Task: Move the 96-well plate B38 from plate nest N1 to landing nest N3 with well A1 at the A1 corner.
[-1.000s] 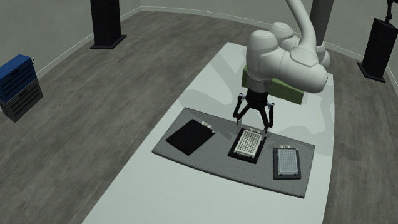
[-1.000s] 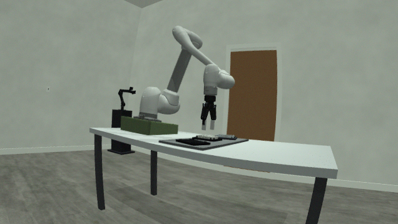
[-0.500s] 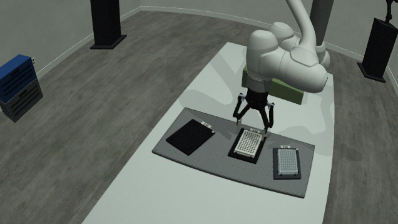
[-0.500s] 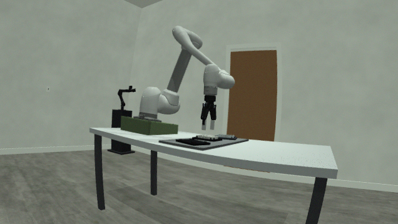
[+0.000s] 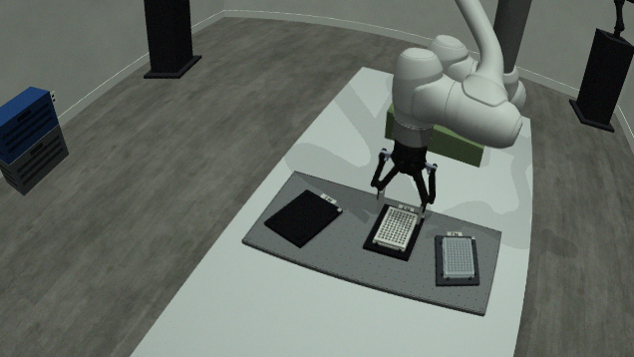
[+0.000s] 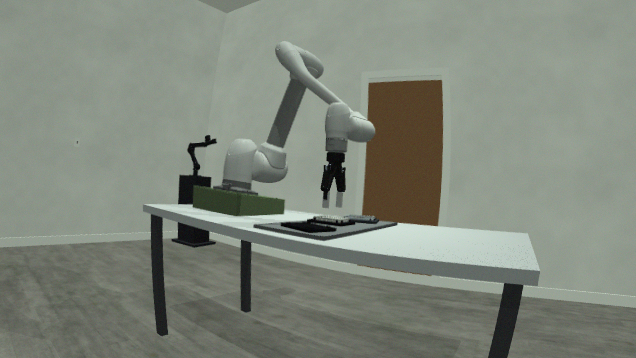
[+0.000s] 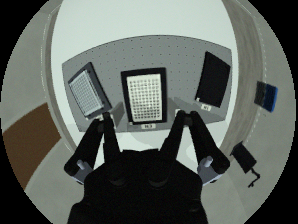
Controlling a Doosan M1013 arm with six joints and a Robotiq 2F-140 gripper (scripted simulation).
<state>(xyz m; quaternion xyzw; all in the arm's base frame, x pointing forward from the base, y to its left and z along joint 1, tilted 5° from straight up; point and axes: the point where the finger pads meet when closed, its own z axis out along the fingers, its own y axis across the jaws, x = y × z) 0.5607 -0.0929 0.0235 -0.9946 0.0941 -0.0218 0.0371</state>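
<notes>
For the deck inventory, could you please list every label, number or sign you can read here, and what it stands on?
No text can be read in any view.
Label behind the empty black nest: too small and blurred.
Label behind the middle nest: unreadable.
Label behind the right nest: unreadable.
Plates' ID labels: not legible.

White table (image 5: 259, 309) on dark legs, standing on grey wood-grain floor (image 5: 125, 165). Lying directly on top: a grey perforated deck plate (image 5: 339, 259), set at a slant across the middle of the table, and a green block (image 5: 456, 147) near the far end, well apart from the plate.
</notes>
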